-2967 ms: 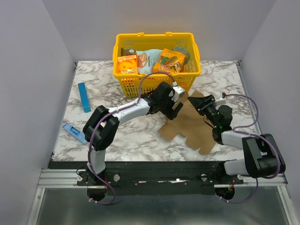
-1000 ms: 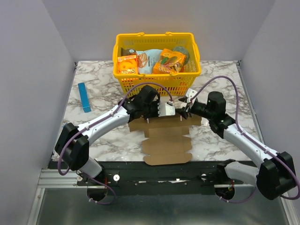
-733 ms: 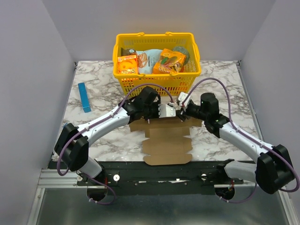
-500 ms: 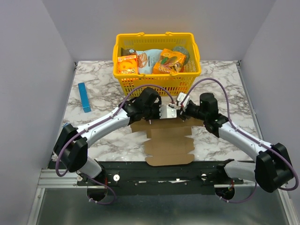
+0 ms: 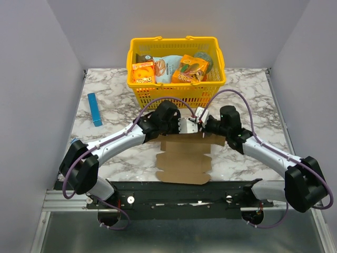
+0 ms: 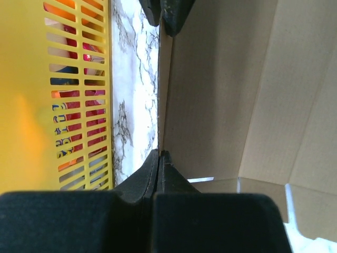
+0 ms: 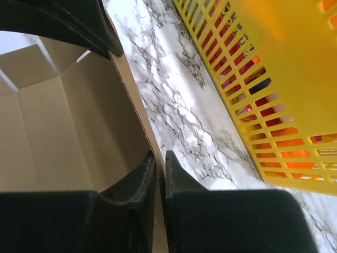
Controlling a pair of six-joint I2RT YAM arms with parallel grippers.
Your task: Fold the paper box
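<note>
The paper box [image 5: 184,161] is a flat brown notched cardboard sheet on the marble table in front of the arms, its far edge raised. My left gripper [image 5: 185,127] is shut on that far edge; in the left wrist view its fingertips [image 6: 159,154] pinch the thin edge of the paper box [image 6: 221,95]. My right gripper [image 5: 202,126] grips the same edge just to the right. In the right wrist view the edge of the paper box [image 7: 68,126] runs between the nearly closed jaws of the right gripper [image 7: 158,154]. Each gripper's black fingers show at the top of the other's wrist view.
A yellow basket [image 5: 176,94] with orange snack boxes and packets stands just behind the grippers, close in both wrist views [image 6: 79,95] [image 7: 274,79]. A slim blue box [image 5: 95,109] lies at the far left. Side walls border the table.
The right gripper has moved left to the raised edge and closed on it beside the left gripper. The sheet's near end has shifted slightly. The left gripper has shut on the edge.
</note>
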